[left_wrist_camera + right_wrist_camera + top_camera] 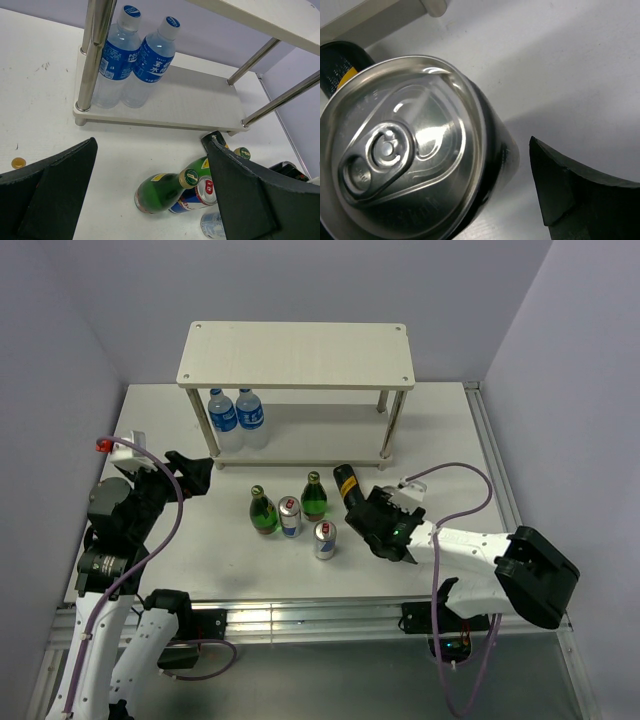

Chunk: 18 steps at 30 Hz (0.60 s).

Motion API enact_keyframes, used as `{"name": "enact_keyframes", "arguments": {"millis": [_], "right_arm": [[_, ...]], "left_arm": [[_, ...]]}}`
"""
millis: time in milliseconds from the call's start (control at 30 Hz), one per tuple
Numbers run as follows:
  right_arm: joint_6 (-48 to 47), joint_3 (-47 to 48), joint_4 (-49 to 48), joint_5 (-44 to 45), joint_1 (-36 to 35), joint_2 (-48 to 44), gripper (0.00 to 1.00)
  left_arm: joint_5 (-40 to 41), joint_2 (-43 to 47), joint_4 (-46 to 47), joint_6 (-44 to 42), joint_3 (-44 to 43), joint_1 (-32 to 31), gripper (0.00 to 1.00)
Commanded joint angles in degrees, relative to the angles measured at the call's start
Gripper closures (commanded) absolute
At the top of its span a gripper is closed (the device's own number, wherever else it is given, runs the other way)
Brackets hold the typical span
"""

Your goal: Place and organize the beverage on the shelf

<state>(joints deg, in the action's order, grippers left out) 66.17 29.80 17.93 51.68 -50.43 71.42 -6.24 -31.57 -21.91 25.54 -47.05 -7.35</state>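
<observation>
The shelf [296, 354] stands at the back, both boards free of the six drinks. Two green bottles [263, 511] [314, 496] and two silver-and-blue cans [290, 517] [325, 539] stand in a cluster at mid-table. My right gripper [366, 510] is open around a black can [405, 150], whose silver top fills the right wrist view; one finger [580, 195] stands off its side, the other is hidden. A second black can [337, 67] shows behind it. The top view shows only one black can [347, 483]. My left gripper [152, 142] is open and empty, left of the cluster.
Two clear water bottles with blue labels [235, 418] stand at the left end of the lower board [190, 102]. The shelf's metal legs [95, 55] rise at its corners. A small gold disc [18, 162] lies on the table at the left.
</observation>
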Motion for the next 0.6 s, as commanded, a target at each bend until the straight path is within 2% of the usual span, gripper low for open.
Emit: {"name": "enact_keyframes", "arguments": {"millis": [0,100,167,200,233,267,367,400,567], "right_arm": [[2.9,2.98,1.49,5.97,1.04,2.32,0.11],[3.7,3.51,1.67,7.11,1.39,4.16,0.19],[3.88,3.95,1.67,7.55,2.01,5.48,0.3],[4.05,4.21,1.75,7.73,2.01,5.83,0.4],[4.05,4.73,2.01,7.91,2.01,6.62,0.58],[3.44,5.0,1.76,7.91,2.18,7.06,0.7],[3.44,6.23,2.89,8.08,2.1,8.47,0.96],[3.35,6.67,3.51,8.26,2.1,8.56,1.0],[1.87,14.22,14.57,12.99,-0.62,3.39,1.0]], "left_arm": [[-1.05,0.46,1.52,-1.19,0.03,0.32,0.01],[-1.06,0.72,1.52,-1.19,0.03,0.32,0.01],[-1.05,0.72,1.52,-1.28,0.11,0.32,0.01],[-1.05,0.81,1.52,-1.28,0.11,0.32,0.01],[-1.05,0.81,1.52,-1.2,0.2,0.32,0.01],[-1.14,0.9,1.52,-1.19,0.11,0.32,0.01],[-1.23,0.72,1.52,-1.19,0.11,0.32,0.01],[-1.32,0.72,1.43,-1.19,0.11,0.32,0.01],[-1.14,0.81,1.35,-1.19,0.11,0.32,0.01]]}}
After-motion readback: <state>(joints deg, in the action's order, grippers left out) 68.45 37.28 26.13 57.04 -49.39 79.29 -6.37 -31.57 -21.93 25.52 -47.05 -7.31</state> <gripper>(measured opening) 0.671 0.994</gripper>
